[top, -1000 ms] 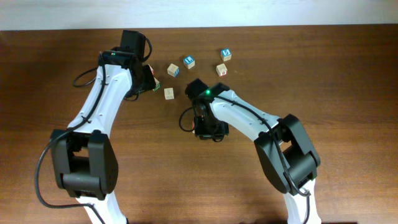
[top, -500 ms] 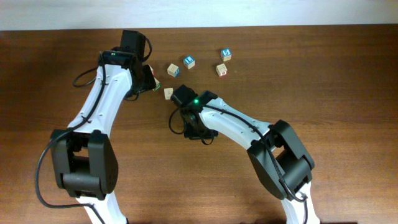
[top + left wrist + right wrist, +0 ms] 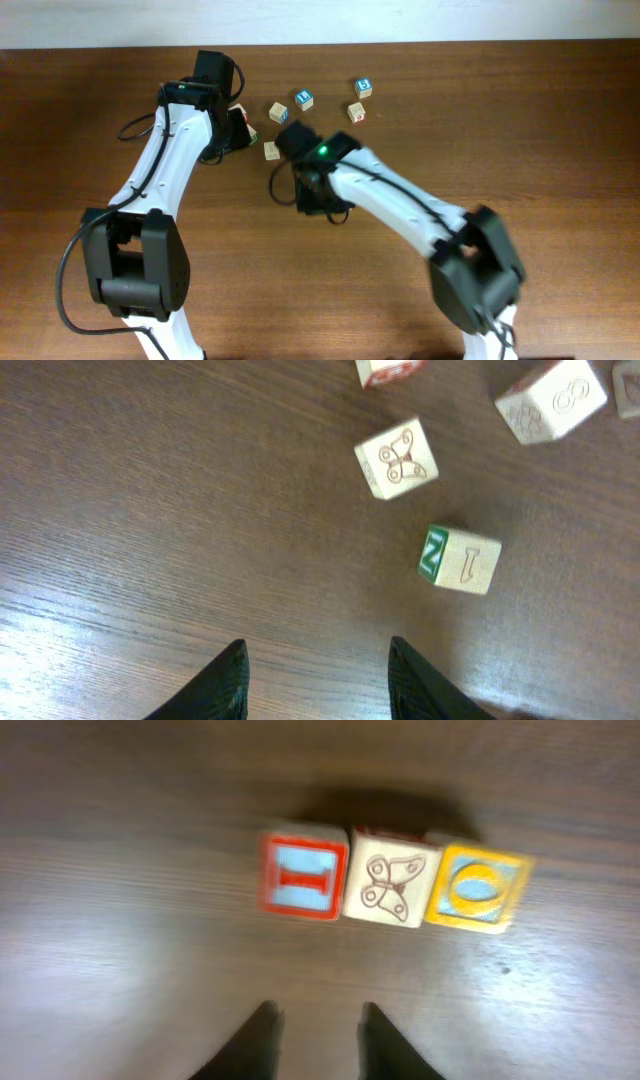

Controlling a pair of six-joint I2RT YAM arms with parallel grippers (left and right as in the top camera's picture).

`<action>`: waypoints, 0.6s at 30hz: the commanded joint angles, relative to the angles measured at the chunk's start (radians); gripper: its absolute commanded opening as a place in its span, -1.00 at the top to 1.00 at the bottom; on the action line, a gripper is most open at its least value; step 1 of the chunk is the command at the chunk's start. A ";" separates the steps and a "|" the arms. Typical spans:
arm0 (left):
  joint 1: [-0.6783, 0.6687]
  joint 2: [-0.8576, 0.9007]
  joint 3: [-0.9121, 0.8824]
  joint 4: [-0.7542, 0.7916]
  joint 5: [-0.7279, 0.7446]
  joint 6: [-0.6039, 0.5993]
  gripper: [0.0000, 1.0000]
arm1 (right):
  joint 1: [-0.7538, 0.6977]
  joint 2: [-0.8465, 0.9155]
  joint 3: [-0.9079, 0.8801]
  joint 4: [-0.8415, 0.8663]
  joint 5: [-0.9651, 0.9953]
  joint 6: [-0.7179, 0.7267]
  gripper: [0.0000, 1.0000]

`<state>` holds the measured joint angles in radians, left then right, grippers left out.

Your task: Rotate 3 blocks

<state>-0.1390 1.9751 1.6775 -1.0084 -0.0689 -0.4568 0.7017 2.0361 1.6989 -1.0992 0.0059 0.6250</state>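
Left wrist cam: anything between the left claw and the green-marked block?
Nothing. In the left wrist view, only bare wooden table separates the open left claw from the green-marked block.

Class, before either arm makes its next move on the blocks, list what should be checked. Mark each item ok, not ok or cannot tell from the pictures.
1. Left tool empty, jaws apart: ok.
2. Right tool empty, jaws apart: ok.
3. Green block stands apart from the butterfly block: ok.
4. Right wrist view sharp enough to aim by: not ok, it is blurred.
5. Red block and yellow block have a gap to the butterfly block between them: cannot tell, they look edge to edge in that blurred view.
6. Left tool lined up on a block: not ok, only bare table lies between its fingers.
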 commanded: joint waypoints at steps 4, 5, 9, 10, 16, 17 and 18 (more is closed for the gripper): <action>-0.003 -0.007 0.063 -0.152 0.085 0.040 0.52 | -0.170 -0.210 0.220 -0.234 0.002 -0.098 0.09; -0.003 -0.008 0.073 -0.171 0.088 0.040 0.74 | -0.192 -0.217 0.236 -0.258 0.002 -0.098 0.08; -0.003 -0.008 0.085 -0.209 0.125 0.064 1.00 | -0.338 -0.229 0.206 -0.382 -0.006 -0.156 -0.04; -0.003 -0.008 0.084 -0.208 0.137 0.070 1.00 | -0.356 -0.229 0.164 -0.358 -0.029 -0.188 -0.02; -0.012 -0.002 0.032 -0.134 0.293 0.168 1.00 | -0.389 -0.229 -0.183 -0.020 -0.293 -0.362 0.01; -0.016 -0.002 0.016 -0.121 0.302 0.168 1.00 | -0.391 -0.229 -0.235 0.039 -0.315 -0.363 0.01; -0.021 0.001 -0.005 -0.104 0.311 0.168 1.00 | -0.393 -0.229 -0.281 0.094 -0.327 -0.364 0.01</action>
<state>-0.1452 1.9751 1.7256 -1.1362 0.1589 -0.3317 0.3206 1.8095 1.5101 -1.0813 -0.2306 0.3077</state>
